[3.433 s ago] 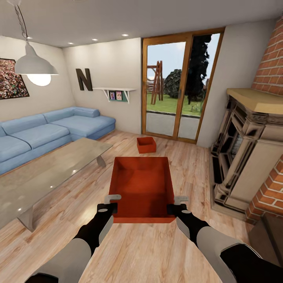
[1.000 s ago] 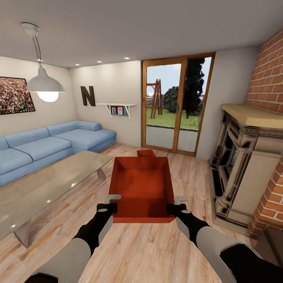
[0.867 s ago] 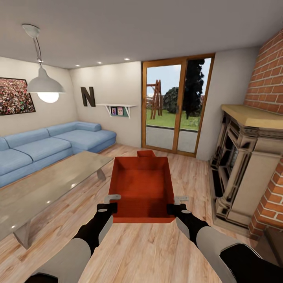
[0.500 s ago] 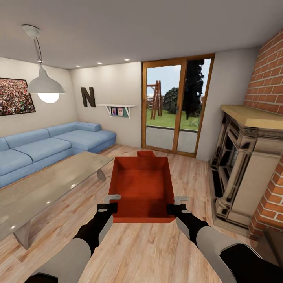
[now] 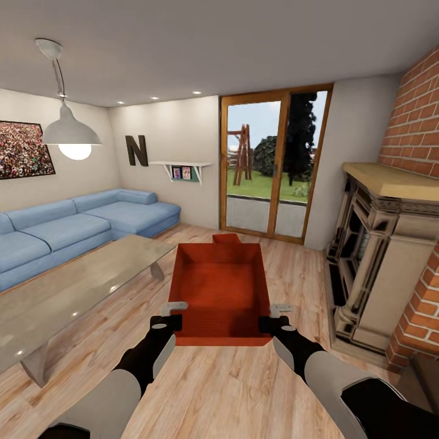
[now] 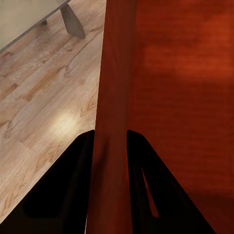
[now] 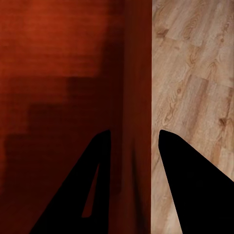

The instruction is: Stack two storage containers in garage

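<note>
The robot carries one bin (image 5: pixel 221 291) in front of its trunk, above the wood floor (image 5: pixel 231 390) of the living room. The left pincer (image 5: pixel 171 314) pinches the bin's left wall and the right pincer (image 5: pixel 275 317) pinches the right wall; in each wrist view the red wall (image 6: pixel 113 122) sits between the two dark fingers (image 7: pixel 183 185). To do the carrying well, I think both arms should keep the same height and pressure, so the bin stays level, and the base should turn slowly, away from the tabletop (image 5: pixel 67 292) and the fireplace (image 5: pixel 381 256). I count two bins: the second bin (image 5: pixel 227 238) shows just behind the first one, near the glass doors (image 5: pixel 274 161).
</note>
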